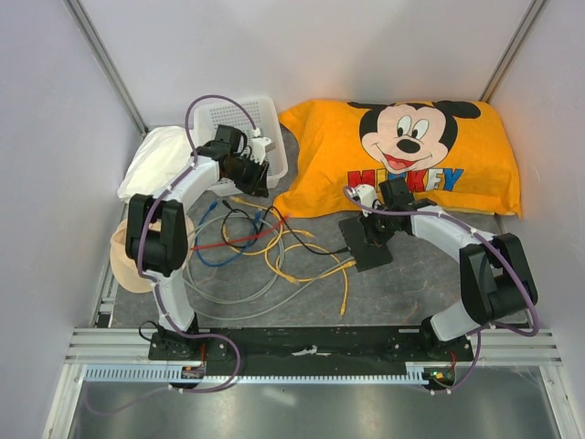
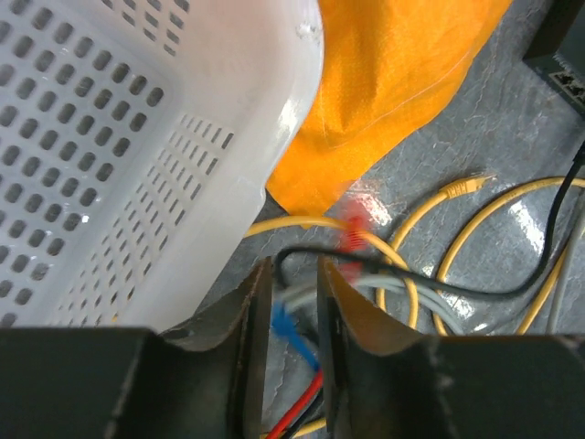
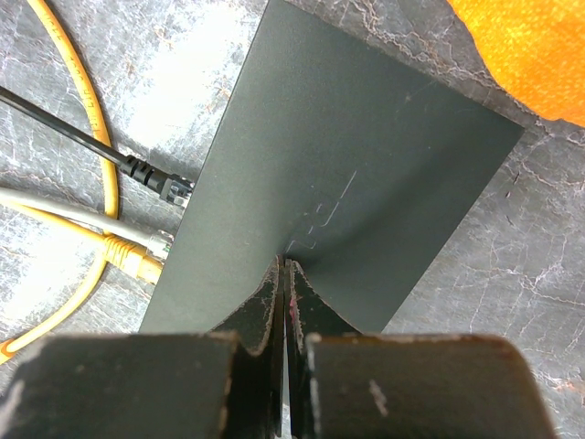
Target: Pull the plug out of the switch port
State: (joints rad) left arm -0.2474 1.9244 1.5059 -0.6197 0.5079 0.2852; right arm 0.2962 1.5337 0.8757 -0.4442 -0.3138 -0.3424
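Plugs (image 3: 172, 187) at switch (image 3: 366, 165) edge; cables (image 1: 247, 242) tangled beside.

Flat blk switch (image 3: 338, 183); blk, grey, yellow plugs (image 3: 160, 242) in its edge

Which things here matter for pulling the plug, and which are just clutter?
Job: black switch box; black plug, grey plug and yellow plug at its edge; left gripper; right gripper.
Lying about: white basket, Mickey pillow, white cloth.
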